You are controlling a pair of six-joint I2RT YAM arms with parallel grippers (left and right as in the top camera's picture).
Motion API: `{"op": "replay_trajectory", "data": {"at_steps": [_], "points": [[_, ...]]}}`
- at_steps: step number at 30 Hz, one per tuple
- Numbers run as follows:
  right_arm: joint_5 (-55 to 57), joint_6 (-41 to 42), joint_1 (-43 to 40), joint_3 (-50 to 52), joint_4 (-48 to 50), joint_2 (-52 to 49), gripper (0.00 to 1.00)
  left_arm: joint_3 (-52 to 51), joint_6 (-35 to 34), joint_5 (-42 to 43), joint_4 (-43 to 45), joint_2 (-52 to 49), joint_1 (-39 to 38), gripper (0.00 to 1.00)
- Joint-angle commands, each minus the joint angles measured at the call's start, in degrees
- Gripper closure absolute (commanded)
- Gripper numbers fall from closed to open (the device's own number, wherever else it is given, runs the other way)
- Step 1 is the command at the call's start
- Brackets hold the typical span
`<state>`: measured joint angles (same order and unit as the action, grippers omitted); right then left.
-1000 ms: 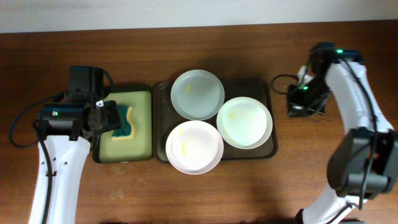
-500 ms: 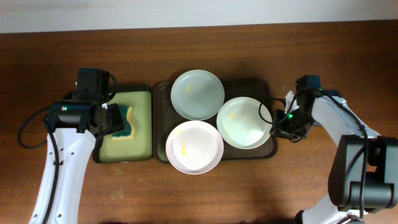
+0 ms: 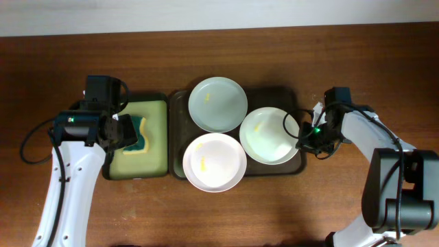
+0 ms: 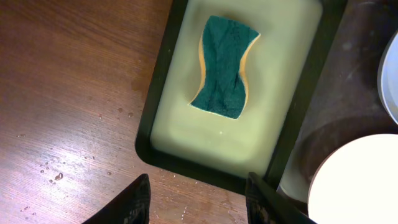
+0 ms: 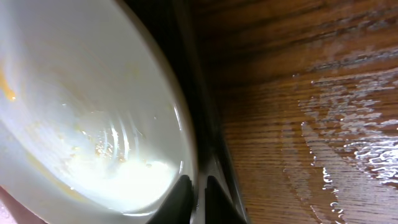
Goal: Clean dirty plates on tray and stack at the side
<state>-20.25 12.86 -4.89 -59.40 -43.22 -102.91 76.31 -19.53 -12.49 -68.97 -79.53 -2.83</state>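
- The counter (image 3: 219, 206) looks wet at 3 o'clock of the tray (image 3: 291, 95), which carries all three plates (image 3: 217, 103).
- The 3 o'clock plate (image 3: 269, 135), yellow-smeared, has the right pincer (image 5: 198, 202) pinched on its thin rim. Lifted by that edge, it could slip or tip onto its neighbours.
- The left pincer (image 4: 199, 200) hangs open near the sponge (image 4: 222, 67).

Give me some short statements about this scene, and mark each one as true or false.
1. All three plates lie on the brown tray. True.
2. The sponge lies on a plate. False: it lies in the small tray.
3. The left fingers hold the sponge. False: they are open and apart from it.
4. The right fingers are at the rim of the right plate. True.
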Motion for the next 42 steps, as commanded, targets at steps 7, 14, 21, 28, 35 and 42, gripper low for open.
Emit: {"op": "replay_trajectory", "data": {"at_steps": [7,14,21,28,35,42], "points": [[0.55,0.09,0.07,0.37,2.08,0.44,0.96,-3.67,-1.57,-0.42,5.11,-0.39,0.00,0.33],[2.01,0.11,0.07,0.37,2.56,0.44,0.96,-8.41,6.51,12.22,17.57,-13.51,3.23,0.23],[2.01,0.11,0.07,0.37,2.54,0.44,0.96,-8.52,14.91,21.11,22.97,-20.26,12.00,0.30],[1.79,0.11,0.07,0.37,2.51,0.44,0.96,-8.92,15.32,21.29,25.86,-25.81,11.08,0.37],[1.79,0.11,0.07,0.37,2.51,0.44,0.96,-8.94,15.32,21.94,26.84,-27.41,11.08,0.59],[1.79,0.11,0.07,0.37,2.51,0.44,0.96,-11.10,15.32,21.94,28.98,-27.41,11.08,0.56]]}}
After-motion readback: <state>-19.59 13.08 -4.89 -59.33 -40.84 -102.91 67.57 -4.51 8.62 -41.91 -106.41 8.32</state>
